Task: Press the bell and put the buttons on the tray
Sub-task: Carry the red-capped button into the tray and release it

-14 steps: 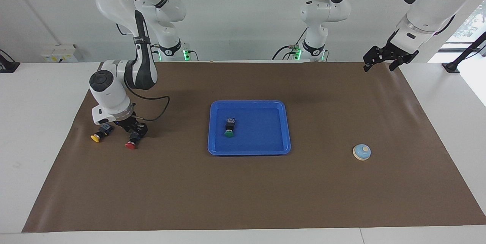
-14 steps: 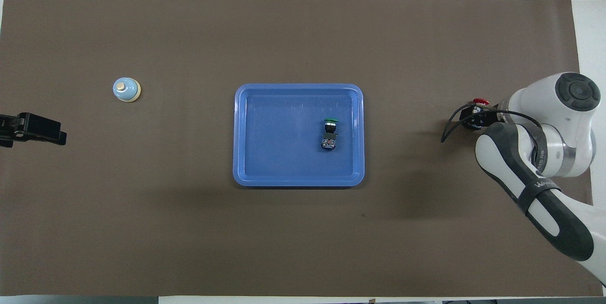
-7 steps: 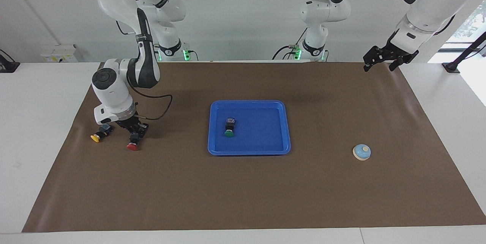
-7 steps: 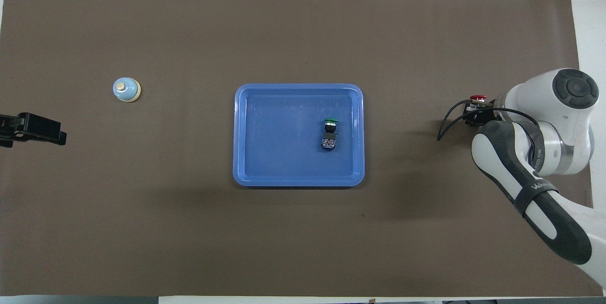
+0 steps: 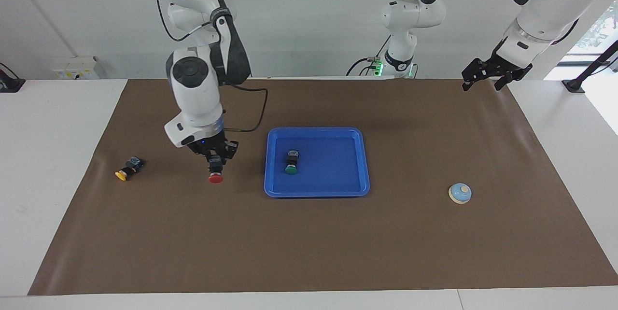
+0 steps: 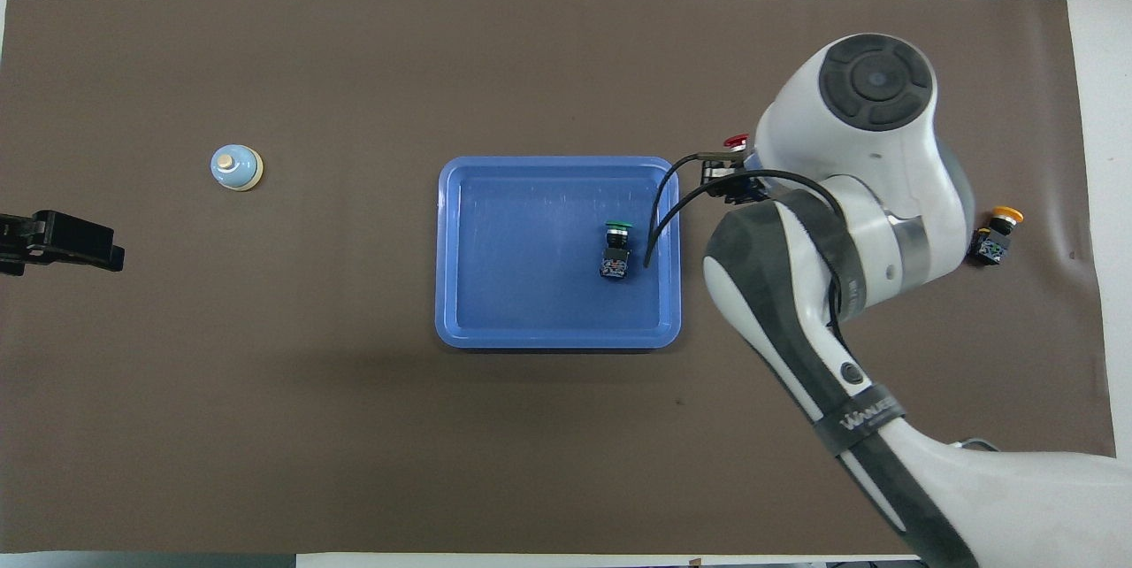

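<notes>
right pincer (image 5: 215, 161) gripping red button (image 5: 215, 175)

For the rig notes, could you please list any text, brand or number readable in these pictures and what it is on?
"WANUEE", or close to it, letters partly unclear: on the black band of the right arm, overhead view.
Label on the white wall box, facing view: too small to read.
Nothing readable on the tray, bell or buttons.

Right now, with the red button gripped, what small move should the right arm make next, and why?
Probably carry on sideways until it is over the blue tray. The right gripper is shut on the red button, held above the mat just short of the tray's rim. The green button already lies inside; the yellow button waits on the mat.
</notes>
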Controlling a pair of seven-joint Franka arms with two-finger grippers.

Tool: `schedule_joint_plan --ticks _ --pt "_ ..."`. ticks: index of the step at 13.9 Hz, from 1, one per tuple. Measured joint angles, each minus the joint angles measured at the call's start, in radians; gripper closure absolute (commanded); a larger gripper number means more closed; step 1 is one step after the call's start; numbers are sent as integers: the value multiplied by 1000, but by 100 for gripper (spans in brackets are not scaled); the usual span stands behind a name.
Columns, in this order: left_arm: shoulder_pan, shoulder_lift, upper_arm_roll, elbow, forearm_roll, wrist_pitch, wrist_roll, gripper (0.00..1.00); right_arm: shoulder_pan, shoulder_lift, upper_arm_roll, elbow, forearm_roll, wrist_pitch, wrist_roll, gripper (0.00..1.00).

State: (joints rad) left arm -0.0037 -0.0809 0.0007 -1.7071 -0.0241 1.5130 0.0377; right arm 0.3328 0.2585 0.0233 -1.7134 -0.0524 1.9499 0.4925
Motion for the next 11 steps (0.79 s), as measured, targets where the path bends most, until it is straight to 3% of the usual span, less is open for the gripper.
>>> schedule_joint_plan --ticks 6,11 --pt "0 0 0 0 0 0 0 0 257 228 1 217 46 -13 302 100" --pt "0 0 0 0 0 0 0 0 303 310 -1 183 46 123 327 100"
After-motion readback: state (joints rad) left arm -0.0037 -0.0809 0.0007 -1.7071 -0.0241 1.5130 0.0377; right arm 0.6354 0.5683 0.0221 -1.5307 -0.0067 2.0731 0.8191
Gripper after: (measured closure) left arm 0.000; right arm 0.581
